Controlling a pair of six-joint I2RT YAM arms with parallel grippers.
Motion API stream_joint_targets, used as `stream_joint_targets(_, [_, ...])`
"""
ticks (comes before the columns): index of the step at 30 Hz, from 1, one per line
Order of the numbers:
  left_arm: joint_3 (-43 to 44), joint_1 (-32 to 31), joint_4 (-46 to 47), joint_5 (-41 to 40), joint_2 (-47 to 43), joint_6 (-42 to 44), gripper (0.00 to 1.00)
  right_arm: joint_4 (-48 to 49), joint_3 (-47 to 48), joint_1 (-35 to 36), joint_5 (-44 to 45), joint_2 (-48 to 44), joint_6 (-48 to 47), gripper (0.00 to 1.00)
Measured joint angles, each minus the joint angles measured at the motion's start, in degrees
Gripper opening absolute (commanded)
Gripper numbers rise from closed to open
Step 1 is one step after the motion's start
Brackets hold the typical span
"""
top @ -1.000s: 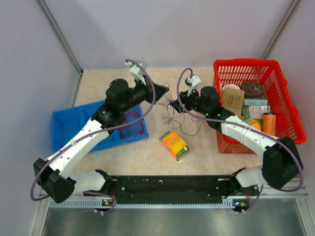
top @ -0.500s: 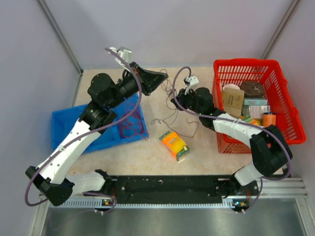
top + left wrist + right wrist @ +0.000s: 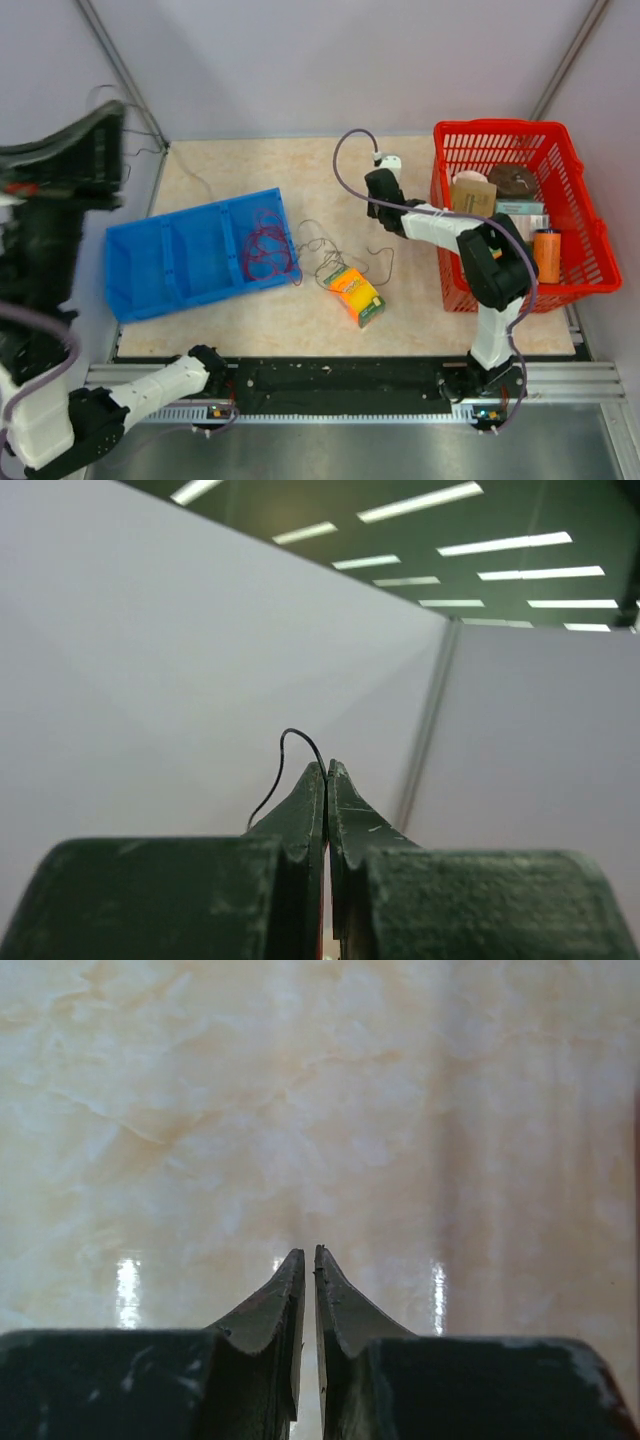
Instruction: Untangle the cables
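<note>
A dark red cable coil [image 3: 266, 245] lies at the right end of the blue bin [image 3: 170, 262]. Blackish cable loops [image 3: 330, 255] lie on the table beside the bin, and a thin strand [image 3: 190, 172] runs up and left from them. My left gripper [image 3: 112, 115] is raised high, close to the camera at the far left. In the left wrist view it [image 3: 326, 770] is shut on a thin black cable [image 3: 290, 742] that arcs out of the tips. My right gripper [image 3: 380, 192] points down at bare table near the basket; its jaws [image 3: 308, 1253] are together and empty.
An orange and green box [image 3: 354, 296] lies just right of the black loops. A red basket [image 3: 590, 232] with several packages stands at the right. Grey walls close the back and sides.
My left arm has swung up and far left, carrying a black cable away from the clump. My right gripper has come down toward the table. The black loops now lie spread out.
</note>
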Motion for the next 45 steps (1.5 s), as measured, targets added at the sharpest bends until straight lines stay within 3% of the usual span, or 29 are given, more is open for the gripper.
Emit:
stream_joint_targets(2, [4.5, 0.0, -1.9, -5.4, -2.3, 3.3, 0.00, -2.2, 0.5, -0.2, 1.2, 0.7, 0.0, 0.11])
stream_joint_targets(3, [5.7, 0.0, -2.8, -7.3, -2.9, 4.4, 0.00, -3.0, 0.5, -0.3, 1.7, 0.7, 0.0, 0.22])
stream_joint_targets(5, [7.5, 0.0, -4.6, -11.9, -3.8, 6.3, 0.00, -3.1, 0.5, -0.6, 1.0, 0.6, -0.2, 0.56])
stream_joint_targets(6, [7.7, 0.0, -5.7, -13.5, -3.9, 6.7, 0.00, -2.5, 0.3, -0.7, -0.7, 0.5, -0.8, 0.64])
stream_joint_targets(8, [6.7, 0.0, -8.1, -15.1, -3.7, 7.2, 0.00, 1.9, -2.7, -1.0, -7.4, -1.0, -3.0, 0.75])
stream_joint_targets(11, [4.0, 0.0, -11.8, -16.1, -1.5, 7.3, 0.00, 10.4, -11.4, -0.8, -23.8, -6.7, -6.8, 0.80])
stream_joint_targets(14, [2.8, 0.0, -14.0, -16.8, 1.9, 7.7, 0.00, 15.4, -17.2, 2.5, -33.4, -12.7, -10.7, 0.81])
stream_joint_targets(19, [0.5, 0.0, -16.6, -20.7, 4.0, 8.9, 0.00, 22.8, -17.8, 7.8, -39.9, -15.2, -12.8, 0.80])
stream_joint_targets(27, [-8.0, 0.0, -16.5, -31.9, 1.4, 13.7, 0.00, 22.9, -17.8, 6.8, -36.5, -15.2, -13.0, 0.80])
stream_joint_targets(36, [-8.9, 0.1, -14.7, -44.9, 4.9, 15.5, 0.00, 22.6, -17.8, 5.7, -34.1, -15.2, -12.7, 0.80])
stream_joint_targets(40, [-15.0, 2.3, -14.2, -46.4, 3.1, 11.6, 0.00, 22.6, -17.8, 5.7, -33.6, -15.2, -12.5, 0.79])
stream_joint_targets(45, [-19.8, 11.4, -18.4, -41.7, 3.6, 3.7, 0.00, 22.6, -17.8, 5.7, -33.0, -15.2, -12.5, 0.79])
